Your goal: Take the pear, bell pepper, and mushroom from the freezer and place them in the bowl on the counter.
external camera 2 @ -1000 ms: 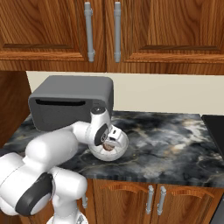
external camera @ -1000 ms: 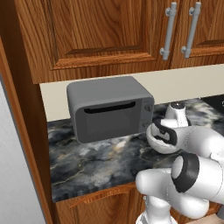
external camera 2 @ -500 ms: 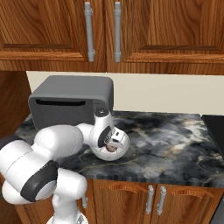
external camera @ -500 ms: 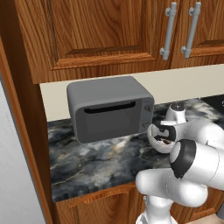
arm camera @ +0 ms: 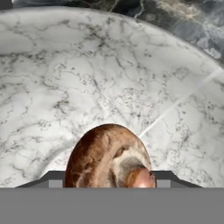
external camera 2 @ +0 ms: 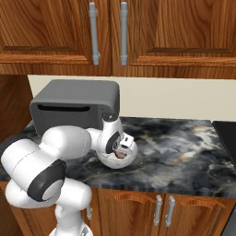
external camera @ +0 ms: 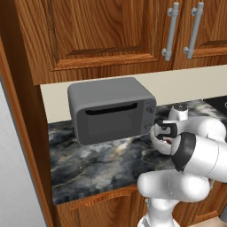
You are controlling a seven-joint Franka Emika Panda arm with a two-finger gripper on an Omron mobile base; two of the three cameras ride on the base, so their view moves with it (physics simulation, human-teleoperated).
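The white-grey speckled bowl [external camera 2: 109, 161] [external camera: 158, 144] [arm camera: 109, 74] stands on the dark marbled counter [external camera 2: 179, 147] just right of the microwave. My gripper [external camera 2: 121, 146] [external camera: 167, 132] [arm camera: 109, 181] reaches down into the bowl. Its fingers sit against both sides of a brown mushroom [arm camera: 109, 157] [external camera 2: 120, 155], which hangs low over the bowl's floor, stem towards the camera. The bowl's inside around the mushroom is bare. The pear, bell pepper and freezer are out of view.
A grey microwave [external camera: 111, 108] [external camera 2: 76, 103] stands at the back of the counter, left of the bowl. Wooden wall cabinets with metal handles [external camera 2: 94, 32] hang above. Open counter stretches right of the bowl [external camera 2: 184, 152] and in front of the microwave [external camera: 97, 164].
The hand has stayed over the bowl with the mushroom between its fingers. The arm's elbow has swung upward.
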